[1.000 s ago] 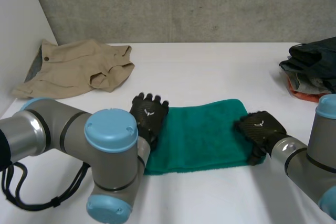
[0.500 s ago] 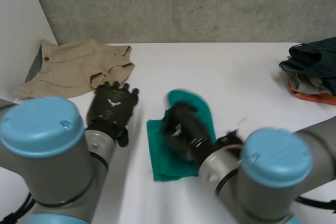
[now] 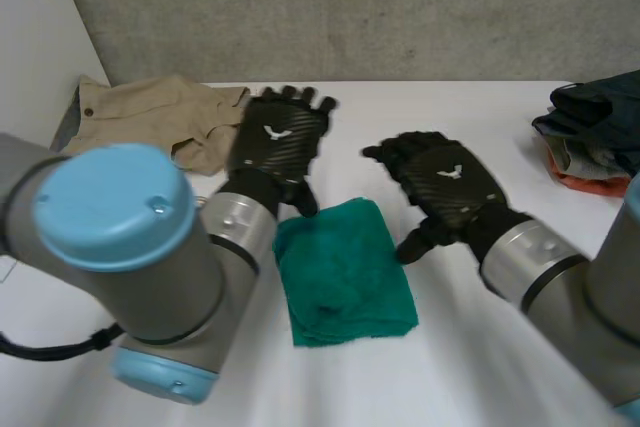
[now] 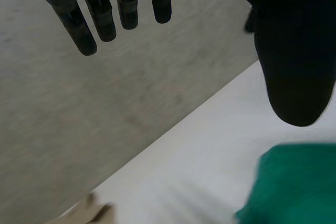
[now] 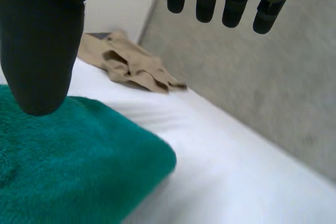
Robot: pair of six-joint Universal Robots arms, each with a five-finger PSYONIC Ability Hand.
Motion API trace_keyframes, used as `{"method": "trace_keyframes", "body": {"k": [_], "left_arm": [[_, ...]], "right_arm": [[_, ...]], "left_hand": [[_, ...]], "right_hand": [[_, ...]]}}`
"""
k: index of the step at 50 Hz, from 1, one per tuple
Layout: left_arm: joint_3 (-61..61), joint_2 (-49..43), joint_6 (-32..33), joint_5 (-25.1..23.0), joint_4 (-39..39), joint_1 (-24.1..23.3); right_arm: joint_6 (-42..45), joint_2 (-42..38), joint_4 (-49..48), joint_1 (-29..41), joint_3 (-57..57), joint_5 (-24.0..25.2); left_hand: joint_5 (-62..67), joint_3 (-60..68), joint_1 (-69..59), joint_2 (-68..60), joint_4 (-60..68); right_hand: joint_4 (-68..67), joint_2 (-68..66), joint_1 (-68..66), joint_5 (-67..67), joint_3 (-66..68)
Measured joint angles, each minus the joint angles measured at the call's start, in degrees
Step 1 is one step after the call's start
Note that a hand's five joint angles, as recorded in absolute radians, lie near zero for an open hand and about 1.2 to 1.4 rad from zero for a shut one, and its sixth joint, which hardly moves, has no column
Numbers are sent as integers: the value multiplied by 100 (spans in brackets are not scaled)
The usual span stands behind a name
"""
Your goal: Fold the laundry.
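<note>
A green towel (image 3: pixel 343 269) lies folded into a small thick block on the white table (image 3: pixel 470 117), near the front middle. My left hand (image 3: pixel 278 142) hovers above and behind its far left corner, fingers straight and spread, holding nothing. My right hand (image 3: pixel 447 185) hangs just to the right of the towel, raised off it, fingers straight and the thumb pointing down toward the towel's right edge. In the right wrist view the green towel (image 5: pixel 63 166) lies below the thumb (image 5: pixel 42 40), apart from it. The left wrist view has the towel's corner (image 4: pixel 294 187) under the thumb (image 4: pixel 294 51).
Crumpled beige trousers (image 3: pixel 150 122) lie at the back left, just to the left of my left hand. A pile of dark and orange clothes (image 3: pixel 595 137) sits at the table's right edge. A grey wall stands behind the table.
The right hand carried the towel's right half over to the left, let it go and lifted back to the right. The left hand drew off the towel and rose almost straight up.
</note>
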State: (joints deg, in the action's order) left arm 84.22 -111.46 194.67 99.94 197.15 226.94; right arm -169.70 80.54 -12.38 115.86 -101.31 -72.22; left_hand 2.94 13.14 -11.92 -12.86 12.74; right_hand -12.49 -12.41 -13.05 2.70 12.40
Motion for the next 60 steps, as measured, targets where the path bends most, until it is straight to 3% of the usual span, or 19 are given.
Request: {"method": "trace_keyframes", "body": {"k": [6, 9, 19, 24, 35, 42, 48, 54, 60], "left_arm": [[-449, -651, -384, 115, -466, -366], [-632, -1084, -510, 475, -910, -488], [-606, -1564, -379, 1316, -1664, -597], [-483, -1604, -208, 1348, -1730, -593], [-437, -1442, 168, 1238, -1696, -545], [-597, -634, 176, 730, -1616, -322], [-513, 188, 58, -795, -1566, 128], [-325, 467, -218, -1629, -1553, 370], [-195, 512, -534, -1818, -1527, 485]], "right_arm": [[-286, -559, 1065, -377, 584, 113], [-169, -1193, 1492, -407, 1057, 152], [187, -2431, 1777, -309, 1794, 143], [409, -2615, 1755, -214, 1867, 94], [1490, -2264, 1387, -3, 1747, -841], [1569, -1355, 477, 228, 1043, -916], [1568, -717, -666, 750, -212, -858], [1579, -840, -1177, 1163, -847, -875], [1596, -1337, -1501, 1337, -952, -899]], "left_hand": [[0, 0, 0, 0, 0], [0, 0, 0, 0, 0], [0, 0, 0, 0, 0], [0, 0, 0, 0, 0], [-5, 0, 4, 6, -11], [-5, 0, 13, 6, -11], [-6, 0, 0, 6, -9], [-5, 0, 0, 6, -4], [-5, 0, 0, 6, -2]], "right_hand": [[0, 0, 0, 0, 0], [0, 0, 0, 0, 0], [0, 0, 0, 0, 0], [0, 0, 0, 0, 0], [0, 0, 57, -22, 0], [0, 0, 57, -22, 0], [0, 1, 57, -22, 0], [0, 1, 57, -23, 0], [0, 1, 57, -23, 0]]}}
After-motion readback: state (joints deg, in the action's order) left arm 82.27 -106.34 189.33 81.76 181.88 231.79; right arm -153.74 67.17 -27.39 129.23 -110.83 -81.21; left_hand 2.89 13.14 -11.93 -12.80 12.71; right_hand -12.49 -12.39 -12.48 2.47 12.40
